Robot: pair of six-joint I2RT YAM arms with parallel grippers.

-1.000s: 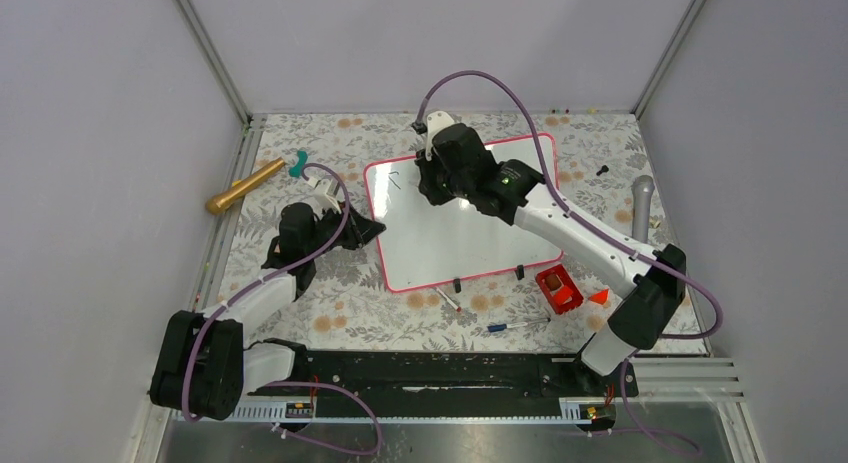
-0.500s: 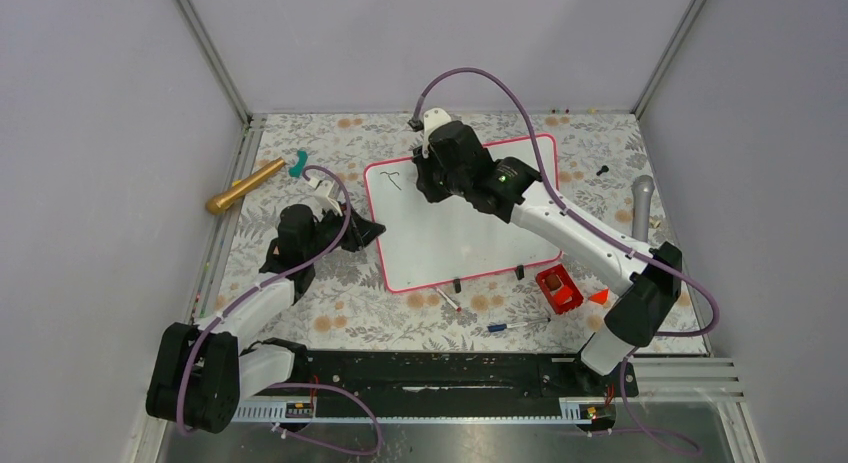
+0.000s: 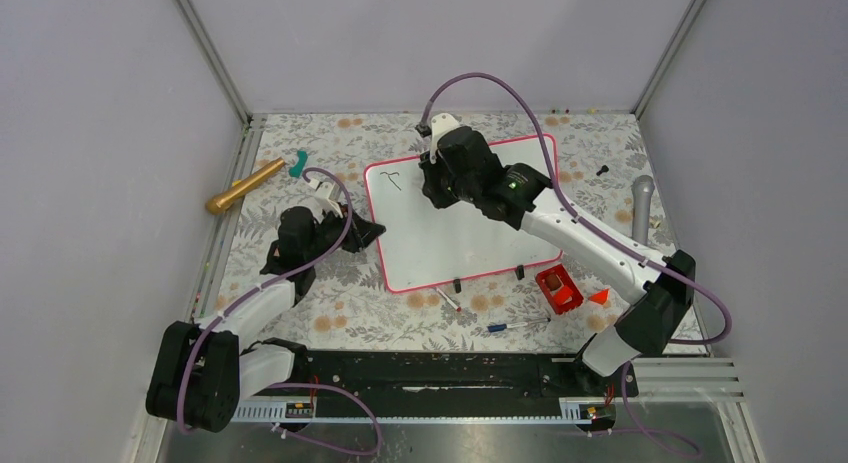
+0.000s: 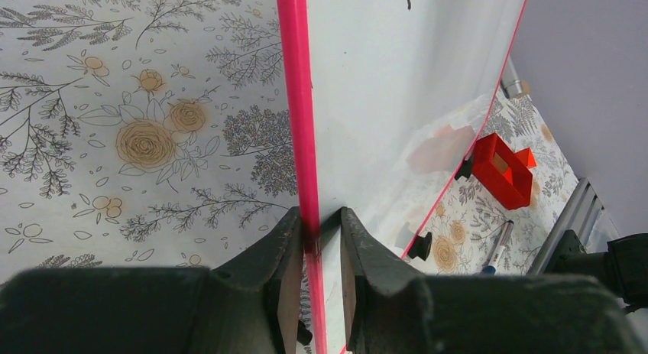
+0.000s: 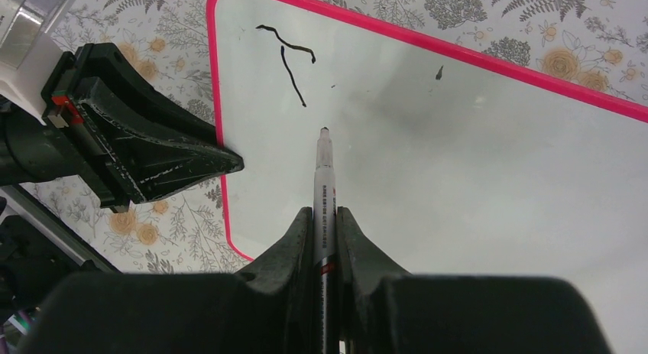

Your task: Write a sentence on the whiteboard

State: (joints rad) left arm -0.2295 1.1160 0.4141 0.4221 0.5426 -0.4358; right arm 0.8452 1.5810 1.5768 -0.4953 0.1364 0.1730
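The whiteboard, white with a pink-red frame, stands tilted on the floral table. In the top-left corner are two short black strokes, the only part of the sentence that shows; they also show in the right wrist view. My right gripper is shut on a white marker. Its tip is over the board just right of and below the strokes. My left gripper is shut on the board's left frame, as the top view also shows.
Two black clips sit on the board's near edge. A red box, an orange piece, a blue pen and a small marker lie near it. A gold microphone lies left, a grey one right.
My right gripper has shifted a little to the right, near the black strokes at the board's top left. The left gripper stays on the frame.
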